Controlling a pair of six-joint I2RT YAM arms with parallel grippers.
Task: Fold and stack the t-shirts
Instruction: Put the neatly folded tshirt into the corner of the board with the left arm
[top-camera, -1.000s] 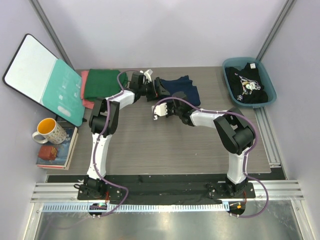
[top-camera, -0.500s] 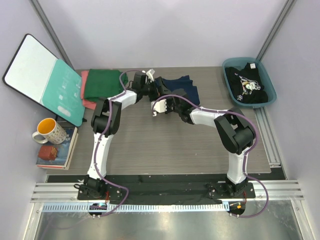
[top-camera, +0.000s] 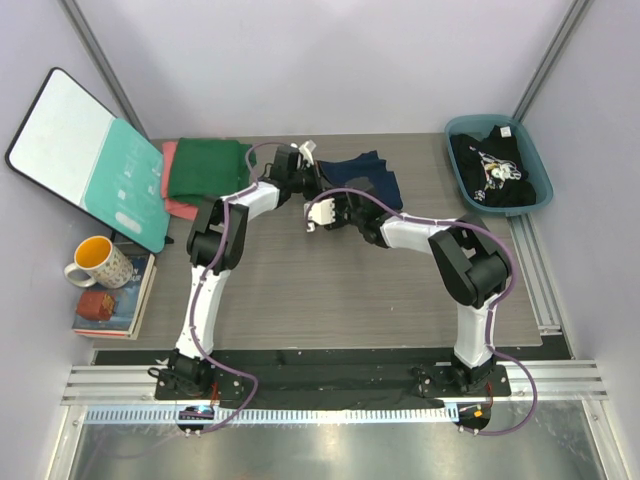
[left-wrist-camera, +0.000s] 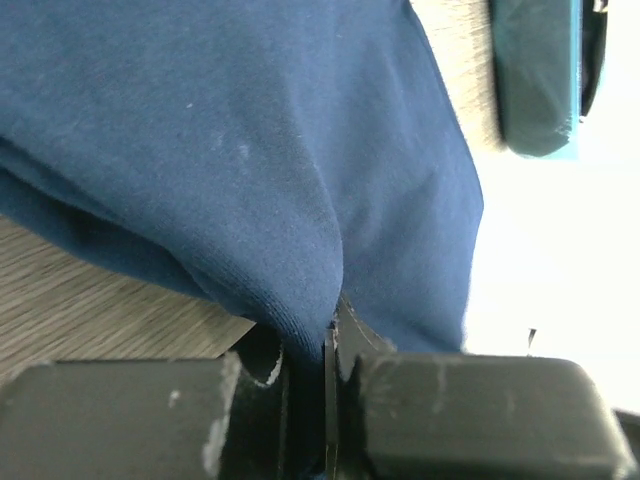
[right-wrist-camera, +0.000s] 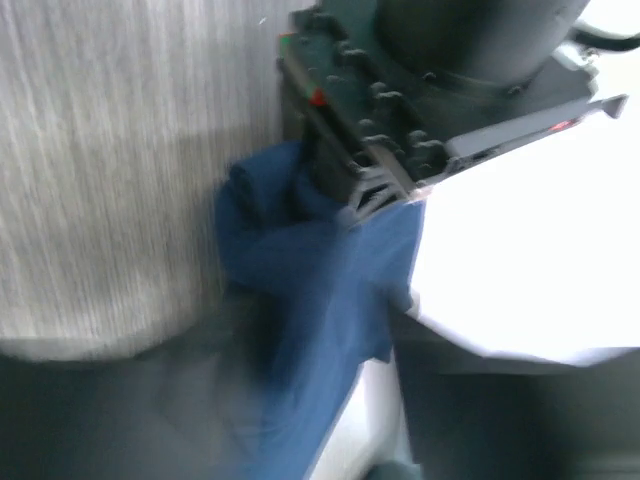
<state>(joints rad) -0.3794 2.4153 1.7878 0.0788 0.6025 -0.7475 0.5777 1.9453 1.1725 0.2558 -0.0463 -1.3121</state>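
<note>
Your left hand (top-camera: 312, 186) is over the far middle of the tabletop (top-camera: 300, 290), at the left edge of the navy t-shirt (top-camera: 372, 176). In the left wrist view its fingers (left-wrist-camera: 455, 410) are pressed together on a fold of that navy cloth, with only a thin slit between them, and the shirt bunches up from that pinch. The rest of the shirt lies crumpled on the wood.

Your right hand (top-camera: 325, 204) sits just beside the left one, on the near side of the same shirt edge. Its own view is blurred: navy cloth hangs in front of it, below the left hand's dark body, and its fingers are apart.

The dark green t-shirt (top-camera: 205, 165) lies folded at the far left, on top of the salmon-pink t-shirt (top-camera: 168, 172). The black t-shirt (top-camera: 495, 170) with white print is in the teal bin (top-camera: 455, 128) at the far right.
</note>
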